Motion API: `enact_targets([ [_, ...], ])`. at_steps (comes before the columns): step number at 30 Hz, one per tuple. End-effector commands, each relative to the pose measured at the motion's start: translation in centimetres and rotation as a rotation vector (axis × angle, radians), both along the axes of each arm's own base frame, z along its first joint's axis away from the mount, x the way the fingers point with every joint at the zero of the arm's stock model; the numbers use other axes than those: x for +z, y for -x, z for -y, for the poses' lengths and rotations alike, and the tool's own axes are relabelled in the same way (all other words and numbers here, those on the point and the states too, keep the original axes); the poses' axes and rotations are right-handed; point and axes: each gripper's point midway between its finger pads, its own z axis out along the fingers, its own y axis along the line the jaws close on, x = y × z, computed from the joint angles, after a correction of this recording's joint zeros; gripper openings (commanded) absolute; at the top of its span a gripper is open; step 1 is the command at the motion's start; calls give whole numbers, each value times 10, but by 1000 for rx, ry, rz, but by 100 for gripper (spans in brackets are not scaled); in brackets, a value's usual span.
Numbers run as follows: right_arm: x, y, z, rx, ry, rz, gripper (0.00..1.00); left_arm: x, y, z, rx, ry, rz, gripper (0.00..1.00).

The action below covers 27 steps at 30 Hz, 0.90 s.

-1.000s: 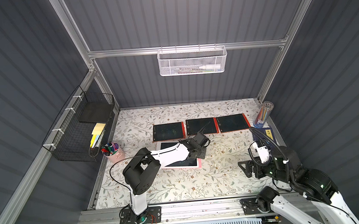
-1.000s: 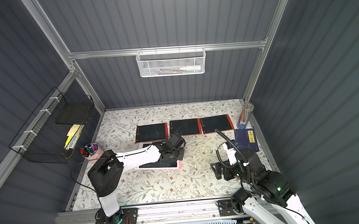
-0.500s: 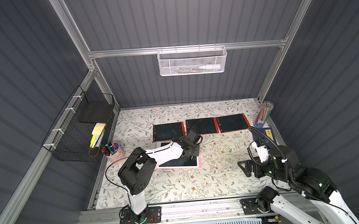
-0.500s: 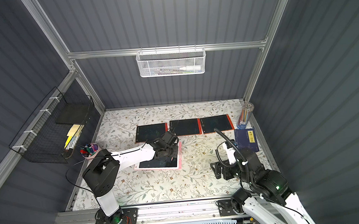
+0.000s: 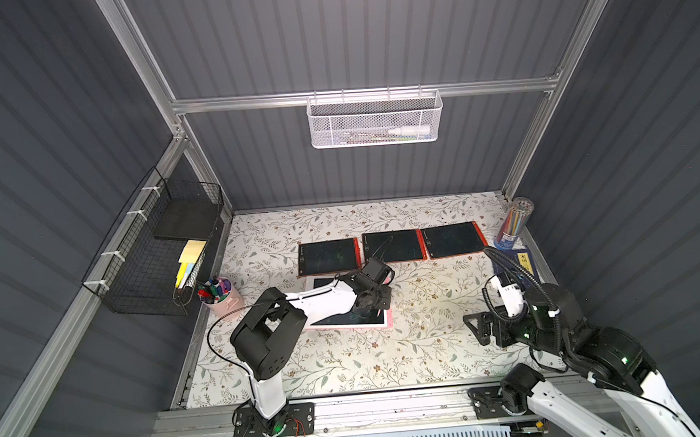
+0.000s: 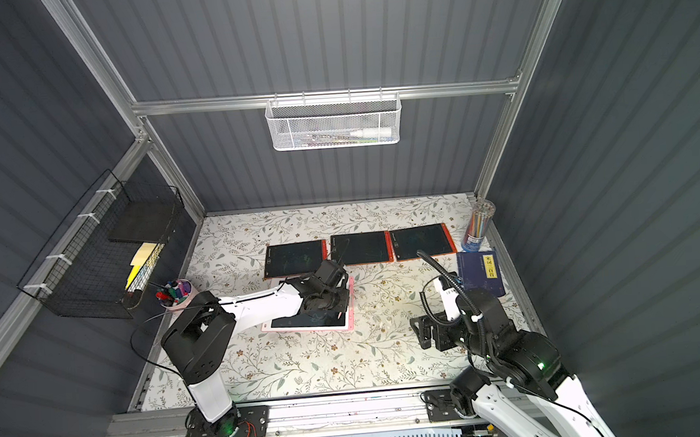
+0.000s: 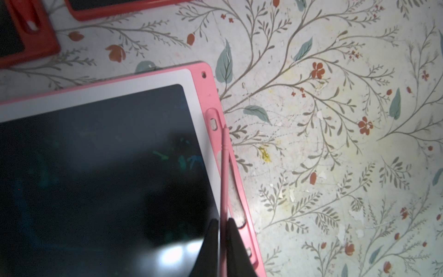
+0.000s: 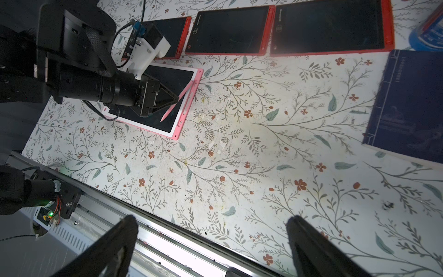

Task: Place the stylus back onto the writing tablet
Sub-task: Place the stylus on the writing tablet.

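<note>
Two arms share the floral-printed tabletop (image 5: pixel 431 347); since a second ago only the left one has shifted, slightly, over the flat, pink-framed writing tablet (image 7: pixel 203 100). Well apart from the tablet, the right tool (image 8: pixel 211 218) gapes wide. At the tablet's slotted edge, the left tool (image 7: pixel 223 221) pinches the thin pink stylus (image 7: pixel 224 167), slanted along that edge.

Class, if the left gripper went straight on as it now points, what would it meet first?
Probably the stylus slot on the pink tablet, close beyond the left gripper holding the stylus; depth is unclear.
</note>
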Motion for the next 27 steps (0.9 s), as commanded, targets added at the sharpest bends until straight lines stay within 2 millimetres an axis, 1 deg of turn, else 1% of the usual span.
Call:
enact_targets([
  [1,-3,-1,2,-9,14,-3,99,-3,0,4,-18,14,-4,15],
  [8,-3,-1,2,-10,15,-5,99,0,-1,2,-8,12,0,20],
  [16,-2,-2,-1,-18,12,-40,99,7,-10,-4,10,20,20,29],
  [19,-2,-6,-2,-46,6,-67,99,7,-11,-6,6,28,24,30],
  [20,0,-7,-4,-51,-13,-73,99,8,-11,-7,4,31,25,29],
  [22,8,-14,-15,-59,-79,-72,99,8,-11,-8,1,40,30,26],
  [24,10,-28,-23,-106,-146,-65,96,5,-10,-9,-11,52,26,24],
  [26,8,-40,-41,-106,-223,-94,93,2,-8,-8,-19,59,26,24],
  [27,5,-46,-51,-99,-249,-111,92,4,-8,-7,-26,74,29,24],
])
